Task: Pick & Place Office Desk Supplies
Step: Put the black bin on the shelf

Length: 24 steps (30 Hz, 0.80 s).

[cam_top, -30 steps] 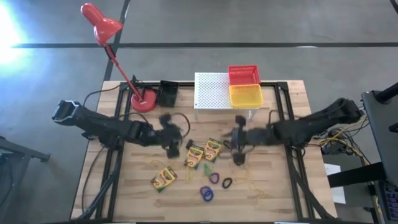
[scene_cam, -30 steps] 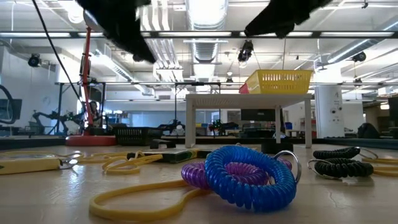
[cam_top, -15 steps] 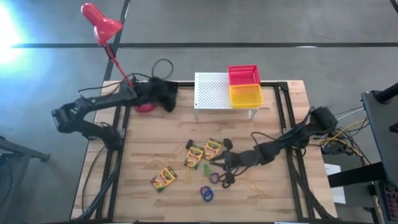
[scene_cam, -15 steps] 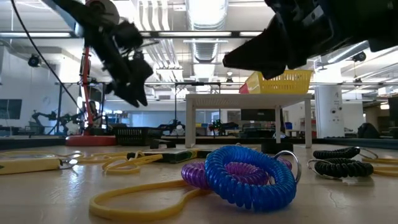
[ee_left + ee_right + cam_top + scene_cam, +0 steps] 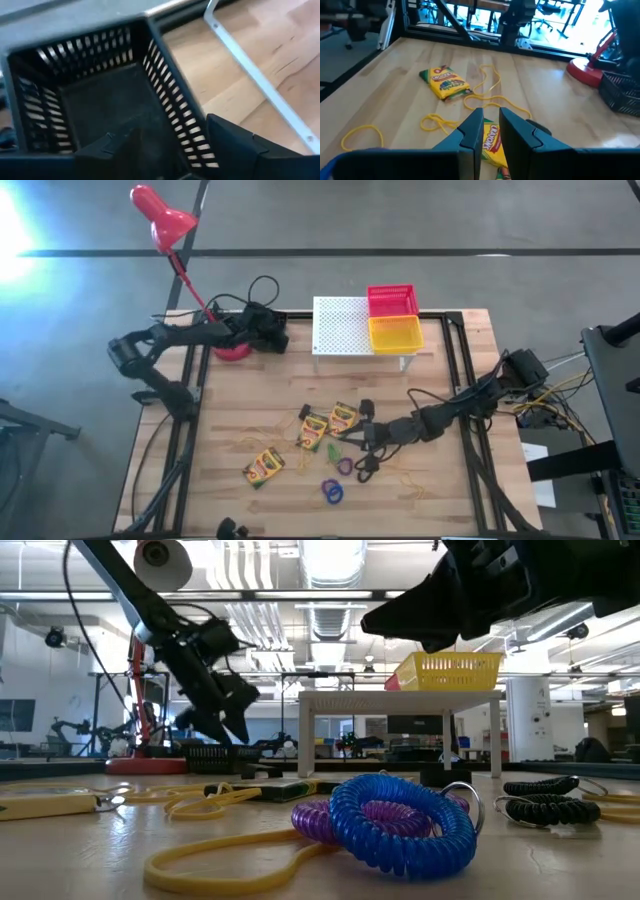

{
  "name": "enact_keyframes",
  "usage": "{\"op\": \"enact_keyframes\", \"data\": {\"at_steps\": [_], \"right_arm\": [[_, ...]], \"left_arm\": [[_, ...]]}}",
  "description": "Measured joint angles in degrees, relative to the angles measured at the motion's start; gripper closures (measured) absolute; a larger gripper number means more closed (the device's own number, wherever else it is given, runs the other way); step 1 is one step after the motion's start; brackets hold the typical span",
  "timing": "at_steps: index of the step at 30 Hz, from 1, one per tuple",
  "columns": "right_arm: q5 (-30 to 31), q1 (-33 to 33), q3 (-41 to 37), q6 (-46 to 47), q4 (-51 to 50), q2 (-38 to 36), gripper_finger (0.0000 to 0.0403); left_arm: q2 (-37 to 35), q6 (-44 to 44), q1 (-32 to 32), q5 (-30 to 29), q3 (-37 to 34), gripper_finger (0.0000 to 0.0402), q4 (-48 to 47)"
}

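Note:
Three yellow-and-green crayon boxes (image 5: 341, 419) (image 5: 313, 430) (image 5: 263, 467) lie flat on the wooden table. Purple (image 5: 345, 466), blue (image 5: 332, 492) and black (image 5: 365, 474) elastic rings and thin yellow rubber bands (image 5: 410, 485) lie near them. My left gripper (image 5: 262, 330) (image 5: 170, 140) is open above the black slotted basket (image 5: 100, 100) at the far left and holds nothing that shows. My right gripper (image 5: 358, 435) (image 5: 491, 117) hangs above the table just right of the crayon boxes. Its fingers stand a narrow gap apart, and one box (image 5: 492, 137) shows beyond them.
A red desk lamp has its base (image 5: 232, 345) beside the black basket. A white perforated stand (image 5: 342, 325) at the far edge carries a red basket (image 5: 392, 300) and a yellow basket (image 5: 396, 333). Bare wood lies at the table's left and far right.
My left gripper has swung from the table's middle toward the far edge and come down over the black basket. My right gripper has gone a little toward the left and near edges and lower, ending beside the crayon boxes. The supplies have stayed in place.

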Motion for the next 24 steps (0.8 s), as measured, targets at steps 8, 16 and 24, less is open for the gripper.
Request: {"op": "enact_keyframes", "data": {"at_steps": [8, 16, 24], "right_arm": [[0.2, -0.2, 0.0, 1.3, 0.0, 0.1, 0.0346], [0.2, -0.2, 0.0, 1.5, -0.2, 0.1, 0.0346], [0.1, -0.2, 0.0, 1.7, -0.1, 0.1, 0.0346]], "left_arm": [[4.8, 0.0, -0.5, -0.7, 3.0, 0.0247, 0.2], [1.0, 0.5, -0.7, -1.7, 4.0, 0.0283, -4.3], [0.9, 5.4, -0.8, -1.5, 3.8, 0.0252, -4.3]]}}
